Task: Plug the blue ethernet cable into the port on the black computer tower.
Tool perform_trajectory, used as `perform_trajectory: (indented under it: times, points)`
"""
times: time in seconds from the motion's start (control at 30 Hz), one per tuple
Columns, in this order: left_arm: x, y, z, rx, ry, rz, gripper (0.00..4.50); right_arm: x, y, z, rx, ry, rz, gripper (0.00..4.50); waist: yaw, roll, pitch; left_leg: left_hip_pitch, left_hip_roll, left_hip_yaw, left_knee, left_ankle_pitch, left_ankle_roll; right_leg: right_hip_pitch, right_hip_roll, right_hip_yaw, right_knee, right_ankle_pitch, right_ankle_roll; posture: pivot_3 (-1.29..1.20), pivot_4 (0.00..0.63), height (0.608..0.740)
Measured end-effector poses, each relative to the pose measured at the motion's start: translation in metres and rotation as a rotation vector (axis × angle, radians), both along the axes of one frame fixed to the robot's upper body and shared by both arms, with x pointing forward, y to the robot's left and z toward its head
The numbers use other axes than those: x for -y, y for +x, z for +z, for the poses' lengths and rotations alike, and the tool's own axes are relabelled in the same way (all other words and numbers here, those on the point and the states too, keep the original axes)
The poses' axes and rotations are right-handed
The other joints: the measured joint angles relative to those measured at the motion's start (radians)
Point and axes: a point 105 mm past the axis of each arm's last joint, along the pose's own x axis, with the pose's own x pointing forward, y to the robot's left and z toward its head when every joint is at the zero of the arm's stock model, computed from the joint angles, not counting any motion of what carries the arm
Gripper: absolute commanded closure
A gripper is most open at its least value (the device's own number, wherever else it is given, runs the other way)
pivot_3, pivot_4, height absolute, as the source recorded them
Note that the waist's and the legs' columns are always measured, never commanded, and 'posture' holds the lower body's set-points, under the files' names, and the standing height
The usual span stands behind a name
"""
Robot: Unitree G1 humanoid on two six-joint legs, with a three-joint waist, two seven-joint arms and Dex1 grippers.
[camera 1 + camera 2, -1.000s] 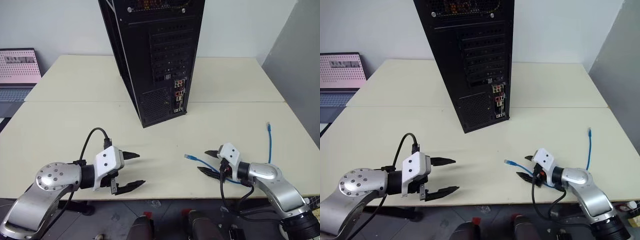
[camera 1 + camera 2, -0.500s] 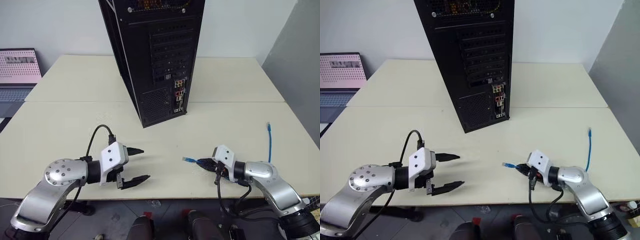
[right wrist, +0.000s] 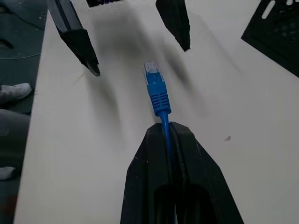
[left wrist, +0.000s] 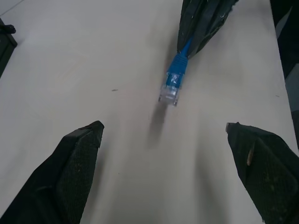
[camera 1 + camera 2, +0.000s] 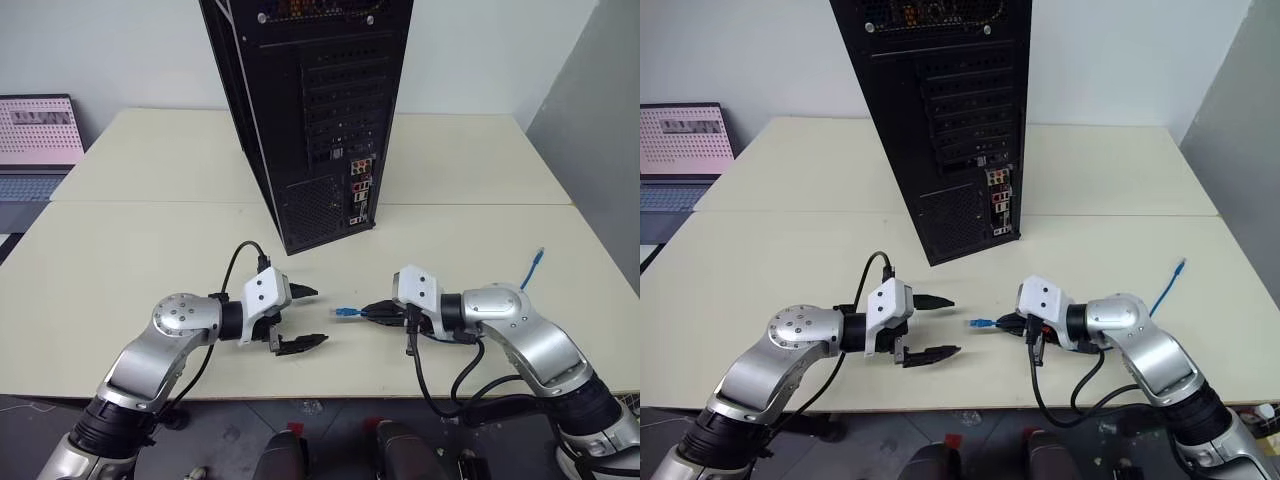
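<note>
step: handover of blue ethernet cable [image 5: 347, 312] | right gripper [image 5: 378, 310] clamped on cord behind plug, held over near table | left gripper [image 5: 305, 318] wide, facing plug | next: left pinches plug, aims at port [image 5: 354, 194] on black computer tower [image 5: 310, 110], far centre

A pale cream desk [image 5: 120, 250], made of two tops joined along a seam, carries the black computer tower [image 5: 310, 110], standing upright across that seam near the middle; the blue ethernet cable [image 5: 530, 268] shows near the right edge
</note>
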Motion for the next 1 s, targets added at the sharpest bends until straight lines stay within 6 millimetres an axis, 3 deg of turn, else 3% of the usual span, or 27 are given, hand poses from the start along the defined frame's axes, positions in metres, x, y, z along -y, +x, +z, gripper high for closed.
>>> perform_trajectory:
  times: [0.17,0.77,0.83,1.0]
  points:
    - [0.008,0.002,0.001,0.0,-0.018,-0.041,0.0,-0.004,0.001,0.004,0.002,-0.007,0.017,4.46,0.002,0.0,0.0,0.0,0.0,0.0,0.0,0.0,0.0,0.0,0.0,0.0,0.0,0.0,0.0,0.0,0.15,0.74]
    - [0.014,0.004,-0.004,0.012,-0.012,-0.093,4.03,-0.006,-0.002,0.004,-0.007,-0.015,0.05,4.5,0.003,0.0,0.0,0.0,0.0,-0.001,0.0,0.0,0.0,0.0,0.0,0.0,0.0,0.0,0.0,0.0,0.15,0.74]
    - [0.015,0.004,-0.005,0.016,-0.006,-0.1,4.22,-0.005,-0.002,0.004,-0.008,-0.02,0.051,4.5,0.003,0.0,0.0,0.0,0.0,-0.001,0.0,0.0,0.0,0.0,0.0,0.0,0.0,0.0,0.0,0.0,0.15,0.74]
    - [0.016,0.004,-0.006,0.023,-0.006,-0.101,4.23,-0.005,-0.002,0.004,-0.005,-0.024,0.051,4.5,0.003,0.0,0.0,0.0,0.0,-0.001,0.0,0.0,0.0,0.0,0.0,0.0,0.0,0.0,0.0,0.0,0.15,0.74]
